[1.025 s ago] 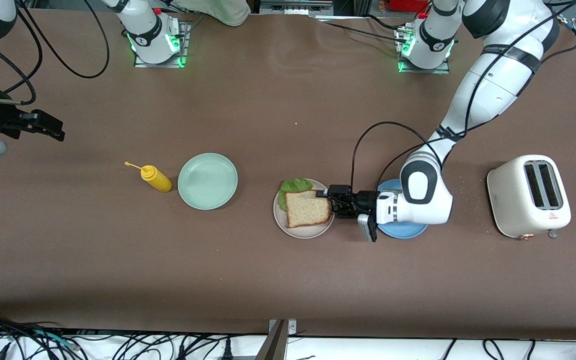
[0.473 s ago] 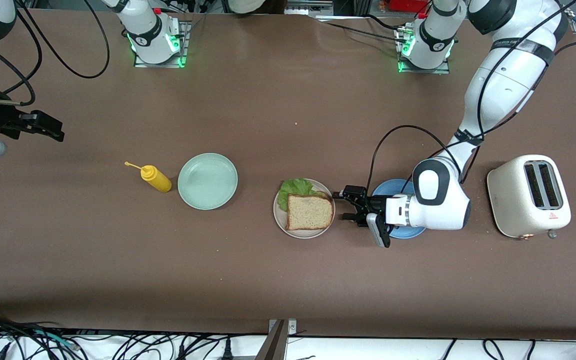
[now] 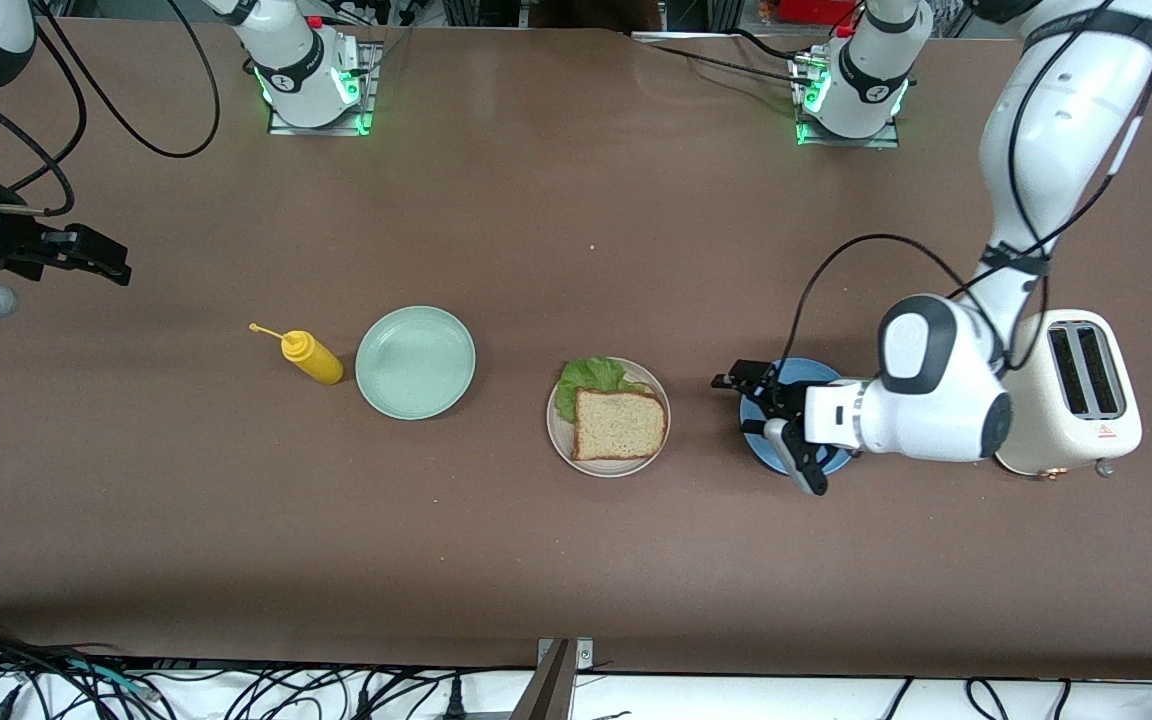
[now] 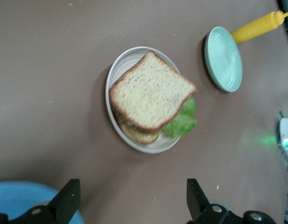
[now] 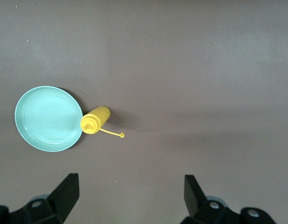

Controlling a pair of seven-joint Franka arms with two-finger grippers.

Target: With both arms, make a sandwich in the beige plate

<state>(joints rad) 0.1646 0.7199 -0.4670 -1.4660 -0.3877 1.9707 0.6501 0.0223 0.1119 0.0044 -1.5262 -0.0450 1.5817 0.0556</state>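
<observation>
Table [image 3: 536,560]: mustard bottle [image 3: 312,357], toaster [image 3: 1061,390].

Looking down through the right wrist camera, we saw the right gripper [image 5: 130,198] hanging over bare brown matte tabletop [image 5: 190,56], its two black fingertips [image 5: 67,189] set wide apart with nothing between them. We took the round mint-green plate [image 5: 48,119] with its shallow rim as our landmark. It lay flat on the table with nothing on it. Close to its rim stood a yellow plastic squeeze bottle [image 5: 95,120], upright, its thin nozzle [image 5: 111,133] and small cap pointing away from the plate. The gripper hung well apart from the plate, over table near the bottle's nozzle.
</observation>
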